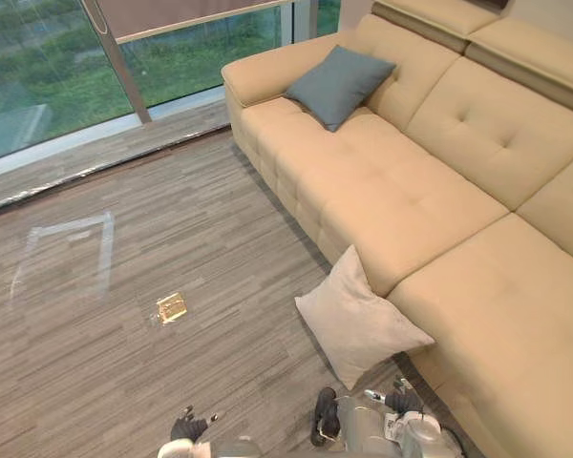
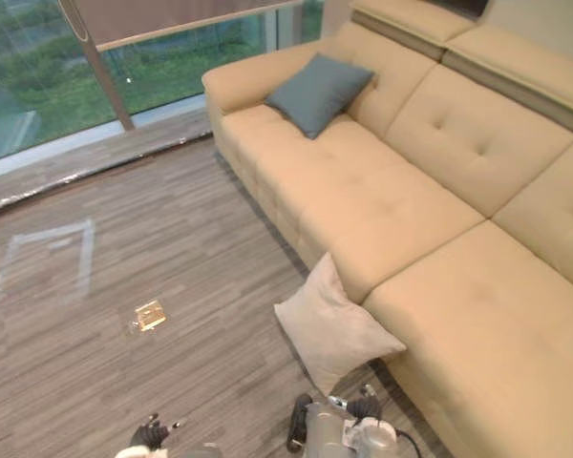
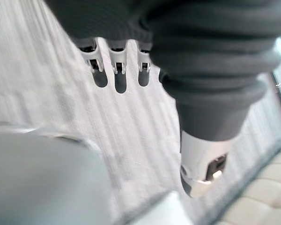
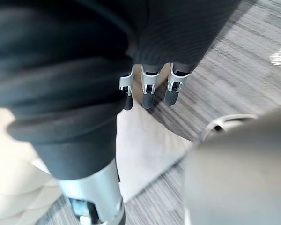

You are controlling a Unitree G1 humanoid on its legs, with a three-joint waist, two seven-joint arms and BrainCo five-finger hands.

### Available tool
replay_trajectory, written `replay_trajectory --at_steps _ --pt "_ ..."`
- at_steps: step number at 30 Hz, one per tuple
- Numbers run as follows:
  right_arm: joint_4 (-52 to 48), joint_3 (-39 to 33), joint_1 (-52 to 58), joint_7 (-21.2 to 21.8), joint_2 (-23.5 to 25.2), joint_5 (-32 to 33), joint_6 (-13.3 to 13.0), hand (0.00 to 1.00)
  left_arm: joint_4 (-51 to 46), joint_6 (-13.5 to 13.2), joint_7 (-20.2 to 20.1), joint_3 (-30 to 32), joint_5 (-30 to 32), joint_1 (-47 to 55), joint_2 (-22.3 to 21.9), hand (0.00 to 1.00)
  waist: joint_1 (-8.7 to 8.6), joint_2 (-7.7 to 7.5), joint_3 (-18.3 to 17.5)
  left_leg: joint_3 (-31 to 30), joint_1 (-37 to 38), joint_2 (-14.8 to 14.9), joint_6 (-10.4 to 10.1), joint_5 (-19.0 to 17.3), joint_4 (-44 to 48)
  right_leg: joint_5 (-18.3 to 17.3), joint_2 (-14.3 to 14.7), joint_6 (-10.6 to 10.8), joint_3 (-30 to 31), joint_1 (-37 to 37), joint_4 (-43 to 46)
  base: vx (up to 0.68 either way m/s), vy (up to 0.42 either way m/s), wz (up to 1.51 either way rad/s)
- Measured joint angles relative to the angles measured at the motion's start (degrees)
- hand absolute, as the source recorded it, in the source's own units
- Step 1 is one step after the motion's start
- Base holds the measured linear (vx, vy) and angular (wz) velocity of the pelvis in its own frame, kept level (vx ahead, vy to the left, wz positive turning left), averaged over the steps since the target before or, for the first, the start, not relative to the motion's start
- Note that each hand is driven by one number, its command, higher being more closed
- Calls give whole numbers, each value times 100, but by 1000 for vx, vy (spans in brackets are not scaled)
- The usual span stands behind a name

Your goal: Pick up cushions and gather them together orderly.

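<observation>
White cushion (image 1: 361, 320) on floor (image 1: 172, 382) against beige sofa (image 1: 439, 219), blue-grey cushion (image 1: 339, 84) up on it, left hand (image 3: 116, 65) and right hand (image 4: 149, 86) hanging slack

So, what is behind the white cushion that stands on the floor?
The sofa: the white cushion leans against its front face. The part of the sofa's front and the strip of floor directly behind the cushion are covered by it.

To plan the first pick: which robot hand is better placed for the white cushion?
Probably right: the right robot hand hangs over the white cushion by the sofa; the left robot hand hangs over floor.
</observation>
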Motion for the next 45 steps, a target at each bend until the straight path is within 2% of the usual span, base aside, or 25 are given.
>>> replay_trajectory --at_steps 2,4,6,8,9,10,13,14,16,18,19,20,22,23,26,30,32,33,35,37,39,40,41,43,45 --pt "47 -6 29 -2 37 4 35 0 -89 -5 6 23 -60 47 0 0 97 -82 -13 30 -266 -63 107 -209 -602 -73 39 82 314 254 -116 360 -19 -94" --pt "53 -16 51 -21 67 9 37 0 -156 -43 15 49 -113 62 -10 0 164 -137 -13 -265 -478 -297 169 -281 -1658 -135 44 192 679 336 -195 267 81 -98" --pt "82 -5 49 -65 94 9 44 0 -156 -102 46 175 -224 60 -46 0 245 -219 -40 -1258 -762 -764 122 -250 -2701 -228 27 348 1244 379 -185 362 229 -107" --pt "194 4 40 -79 87 9 45 0 -147 -108 88 221 -290 62 -59 0 268 -243 -59 -1896 -768 -1017 73 -82 -3204 -356 8 543 1588 343 -66 257 263 -108" --pt "193 33 51 -82 63 8 44 0 -101 -108 115 219 -334 71 -76 0 269 -206 -80 -1972 -723 -1007 148 64 -3379 -440 50 638 1769 341 19 343 444 -149" --pt "229 127 82 -85 116 7 54 0 -1 -106 124 286 -343 73 -11 0 298 -272 -157 -1659 -615 -988 106 297 -3200 -569 33 810 2182 337 150 294 394 -132" --pt "228 237 178 -73 310 3 63 0 88 -108 125 365 -340 146 179 0 307 -598 -470 -980 -577 -1042 309 74 -3117 -433 -201 1013 2565 257 -35 268 364 -114" --pt "219 237 173 -66 378 -1 62 0 164 -106 127 372 -337 112 211 0 309 -625 -486 -673 -434 -1032 384 33 -3153 -205 -274 1150 2629 286 -224 228 336 -107" --pt "191 236 161 -43 375 -11 63 0 233 -106 133 371 -331 99 203 0 311 -590 -488 -288 -190 -1017 443 15 -3369 6 -381 1234 2516 279 -317 115 247 -104" --pt "153 238 132 -30 346 -18 55 0 296 -98 133 366 -327 78 198 0 305 -536 -473 164 145 -992 524 33 -3638 119 -537 1170 1969 209 -222 84 193 -106" --pt "152 238 123 -22 330 -29 48 0 308 -90 133 327 -325 89 192 0 303 -502 -490 419 321 -989 561 55 -3792 92 -751 1117 1345 137 -15 15 69 -107" --pt "156 244 107 -11 305 -34 24 0 353 -91 129 227 -325 86 184 0 298 -428 -503 757 526 -978 573 63 -4024 63 -1166 939 198 160 202 9 58 -108" --pt "194 308 65 4 262 -75 8 0 412 -81 124 104 -324 96 187 0 295 -356 -534 1086 771 -992 544 80 -4264 93 -1538 811 -1065 302 158 47 0 -110" --pt "281 449 -1 15 175 -196 4 0 489 -83 121 -28 -321 63 199 0 280 -271 -557 1197 882 -1007 498 132 -4374 104 -1506 919 -1463 331 -109 110 -62 -108" --pt "564 495 -165 11 -90 -236 -9 0 631 -71 41 -404 -312 -69 190 0 168 -26 -585 1109 887 -986 473 491 -4801 345 -1177 810 -1419 312 -536 62 -90 -40" --pt "742 481 -138 -3 -315 -227 2 0 633 -90 0 -544 -209 -35 178 0 196 45 -554 857 909 -857 470 644 -4798 560 -810 742 -1070 467 -1071 14 -111 -30" --pt "776 450 -120 -33 -316 -223 3 0 625 -101 -21 -587 -200 -60 222 0 194 -23 -511 812 763 -722 464 640 -4388 779 -629 708 -1003 681 -1534 -61 -123 -32" --pt "771 457 -122 -52 -271 -223 1 0 593 -104 -29 -574 -200 -107 290 0 226 -104 -432 709 519 -637 464 640 -3776 896 -584 687 -912 773 -1768 -85 -82 -29" --pt "764 459 -124 -57 -231 -219 13 0 496 -109 -16 -508 -210 -101 307 0 359 -239 -336 308 161 -600 455 506 -3132 962 -571 653 -663 748 -1874 -76 12 -51" --pt "651 378 -128 -99 -213 -214 17 0 494 -102 5 -438 -214 -99 220 0 421 -135 -252 -454 54 -663 360 157 -3190 959 -484 611 -434 741 -1916 -57 108 -65" --pt "609 353 -122 -150 -194 -206 12 0 448 -102 14 -407 -218 -68 167 0 420 -71 -199 -892 -49 -750 351 144 -3650 935 -434 735 -235 718 -1859 -74 196 -66" --pt "598 346 -82 -171 -179 -207 7 0 396 -104 14 -401 -221 -43 136 0 435 11 -192 -990 -51 -775 230 234 -3868 937 -355 819 -122 660 -1793 -37 208 -68" --pt "531 338 -14 -174 -126 -214 12 0 380 -107 19 -382 -219 -16 179 0 482 -20 -277 -851 -36 -804 306 165 -3946 1023 -379 926 33 664 -1898 18 160 -50" --pt "357 320 102 -172 -25 -211 -22 0 389 -102 25 -335 -215 8 244 0 468 -179 -300 -753 -4 -967 381 219 -4122 1100 -542 988 120 597 -1892 77 139 -16" --pt "378 271 140 -174 25 -208 -9 0 375 -103 33 -286 -218 4 243 0 478 -232 -347 -676 97 -1122 436 322 -4350 1105 -678 1033 192 550 -1878 85 120 -9"
